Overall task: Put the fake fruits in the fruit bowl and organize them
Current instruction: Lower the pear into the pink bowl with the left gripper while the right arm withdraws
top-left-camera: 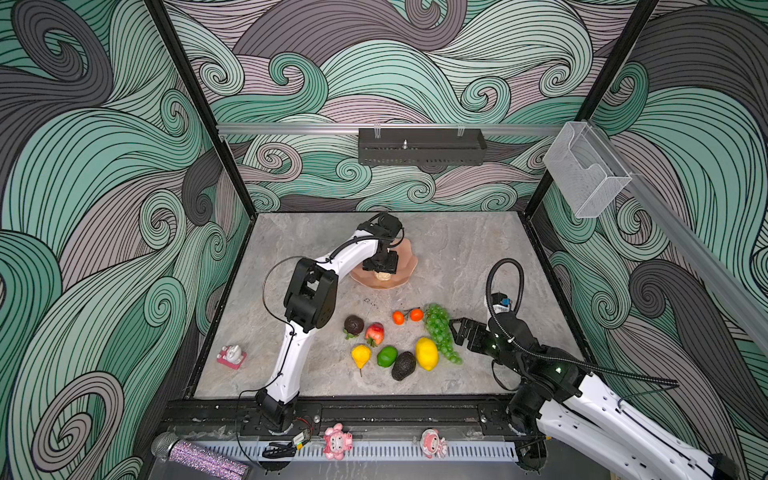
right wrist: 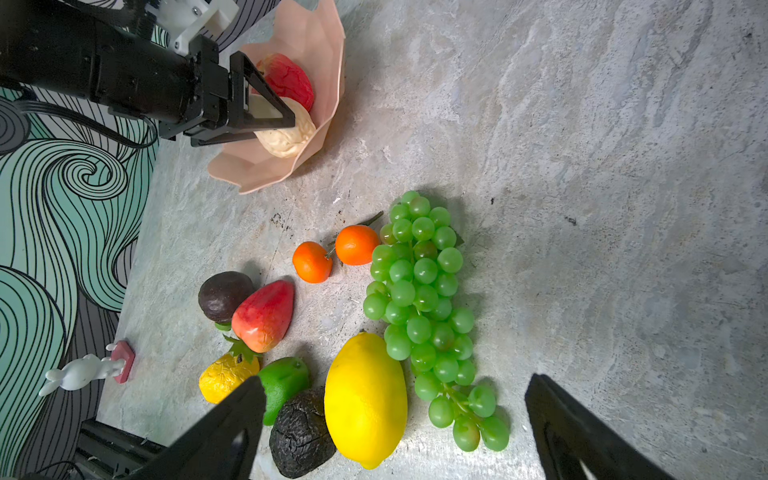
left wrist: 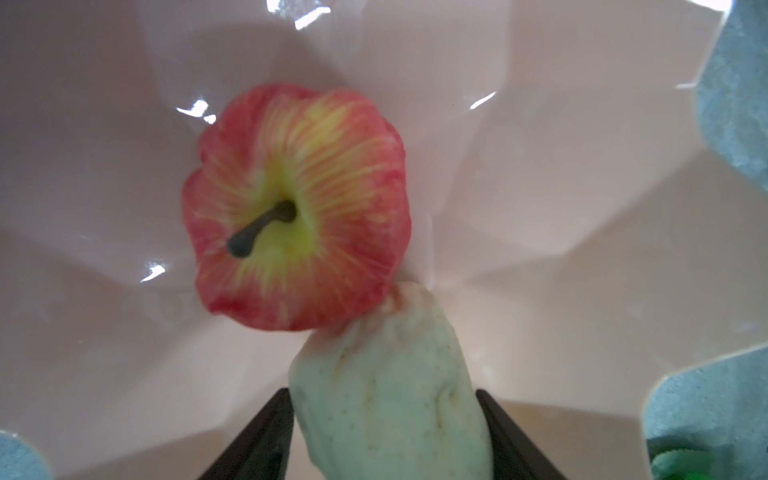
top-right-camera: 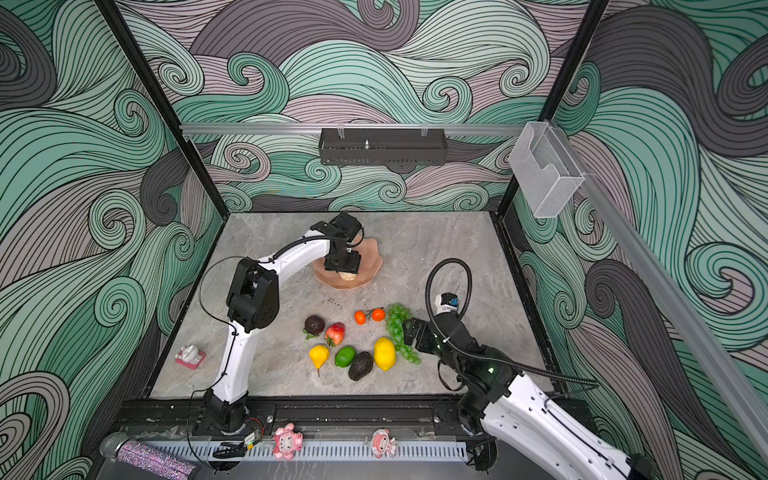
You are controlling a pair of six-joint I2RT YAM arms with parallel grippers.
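The left tool (top-left-camera: 382, 271) points down into the peach-pink fruit bowl (top-left-camera: 409, 266), which sits on the grey stone-look bench (top-left-camera: 478, 249) just below the middle of both top views. In the left wrist view its two black fingers (left wrist: 266, 436) flank a pale, cream-coloured fruit (left wrist: 390, 399) lying in the bowl. The fruit's tip touches a red-and-yellow apple (left wrist: 299, 208), stem up at the centre of the frame. The fingers stand about as wide apart as the fruit, and whether they press on it cannot be told. The right tool (right wrist: 395, 380), at the lower right of both top views, is spread wide and holds nothing. It is poised just right of the green grapes (top-left-camera: 440, 332), with the lemon (top-left-camera: 427, 353) and the grapes showing between its prongs in the right wrist view. The other fruits lie on the bench in the lower middle of the top views. Two oranges (top-left-camera: 398, 318) lie just left of the grapes, and a strawberry (top-left-camera: 374, 333) touches a dark round fruit (top-left-camera: 353, 325). A yellow pear (top-left-camera: 361, 355), lime (top-left-camera: 387, 356) and avocado (top-left-camera: 403, 365) form a row beside the lemon. A small pink-and-white figurine (top-left-camera: 232, 356) stands near the bench's left edge.
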